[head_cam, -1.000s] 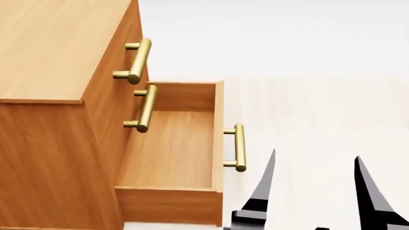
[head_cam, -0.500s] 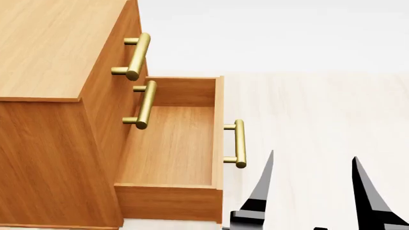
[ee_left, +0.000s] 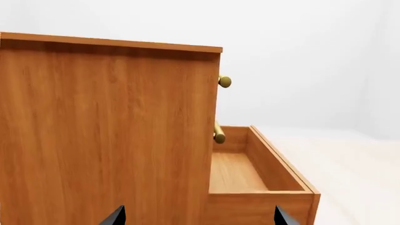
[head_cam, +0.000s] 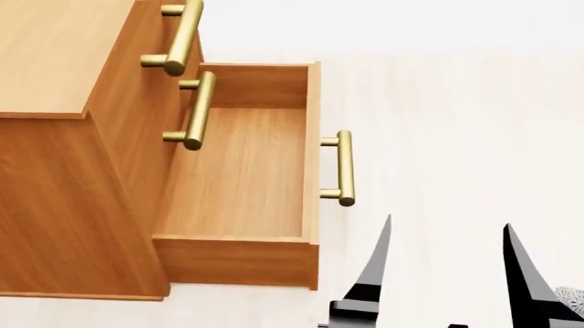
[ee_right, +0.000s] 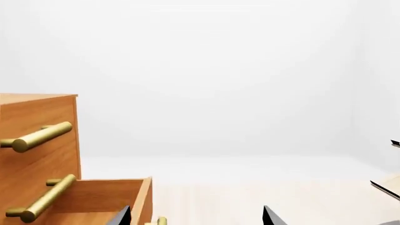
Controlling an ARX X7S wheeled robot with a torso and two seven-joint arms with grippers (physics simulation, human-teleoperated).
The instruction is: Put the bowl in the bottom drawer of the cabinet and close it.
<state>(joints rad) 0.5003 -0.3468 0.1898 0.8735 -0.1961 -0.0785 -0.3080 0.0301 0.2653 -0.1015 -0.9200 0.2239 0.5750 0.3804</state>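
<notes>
The right gripper [head_cam: 447, 273] has its two black fingers [head_cam: 374, 270] spread wide apart, and nothing is between them. They hang over the pale wooden surface [head_cam: 456, 137], just beside the front of the bottom drawer [head_cam: 242, 171]. The left gripper [ee_left: 196, 218] is open and holds nothing too. Only its two tips show, facing the plain side of the cabinet [ee_left: 106, 131].

The head has tipped down a bit since a moment ago. The cabinet and drawer now sit higher in the head view, and a small speckled edge peeks in at the bottom right corner, just beside the right finger. I think this is the bowl [head_cam: 573, 301]. It means the robot is looking for the bowl so it can pick it up.

The drawer is pulled all the way out and is bare inside, ready for the bowl. Its brass handle [head_cam: 344, 167] sticks out at the front.

Very little of the bowl shows: just a white bit with grey-blue dots. Its shape is cut off by the picture edge
</notes>
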